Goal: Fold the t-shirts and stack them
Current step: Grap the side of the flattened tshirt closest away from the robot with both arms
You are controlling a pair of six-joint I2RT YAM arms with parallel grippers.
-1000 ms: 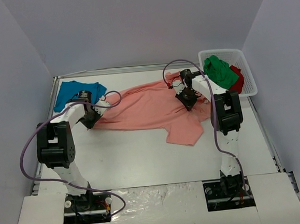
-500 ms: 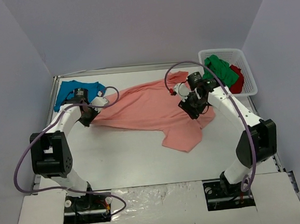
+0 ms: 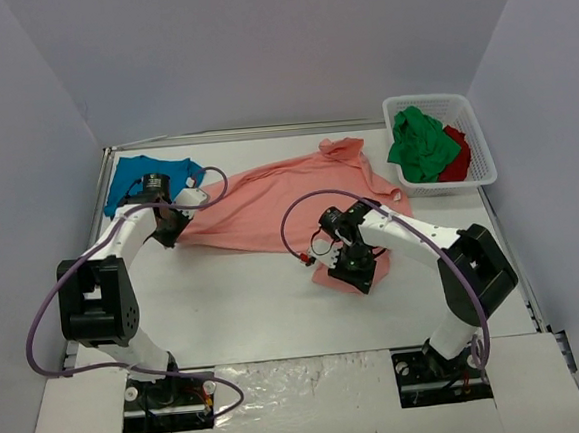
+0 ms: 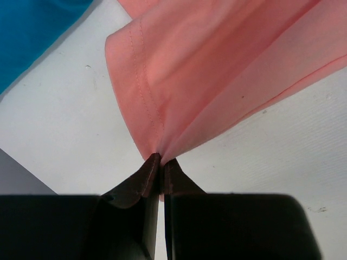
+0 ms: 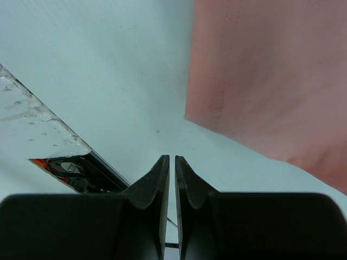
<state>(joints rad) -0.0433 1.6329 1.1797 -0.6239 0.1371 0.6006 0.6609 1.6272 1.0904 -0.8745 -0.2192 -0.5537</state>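
Top external — left gripper (image 4: 161,158) pinches salmon shirt (image 3: 278,202) | right gripper (image 5: 172,160) pressed together, empty | basket (image 3: 429,98) at far right

Cropped cloth, covered corners, one unclear part.
From above, the right gripper (image 3: 353,264) covers the near corner of the salmon-pink shirt (image 3: 268,203), so contact there can't be told. The red shirt (image 3: 458,159) is mostly buried under the green shirt (image 3: 422,144). The left wrist view crops the salmon cloth top and right, and leaves the teal-blue shirt (image 4: 32,32) as just a corner patch. In the right wrist view the shirt edge is blurred, and a red-and-dark part (image 5: 68,169) is half hidden behind the fingers (image 5: 146,184), unidentifiable.
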